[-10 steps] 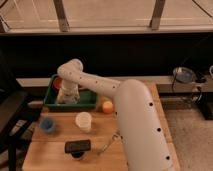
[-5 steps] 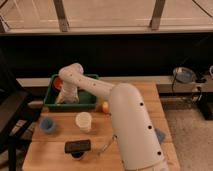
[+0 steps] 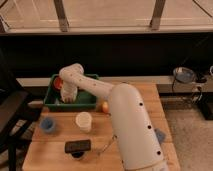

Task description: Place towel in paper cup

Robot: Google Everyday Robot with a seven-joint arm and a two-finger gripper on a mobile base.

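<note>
gripper (image 3: 66,98) low inside green bin (image 3: 82,103), grip state cannot tell; risk: rises without towel, or drags bin into paper cup (image 3: 84,121).

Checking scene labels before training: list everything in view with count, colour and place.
table: one, wooden, under everything
bin: one, green, far left of table
paper cup: one, cream-white, just in front of bin
small cup: one, blue, left of paper cup
round object: one, orange, right of bin
flat object: one, black, table's near edge
bowl: one, metallic, off table at right
arm: one, white, stretched over table to bin
gripper: one, pale, down inside bin
</note>
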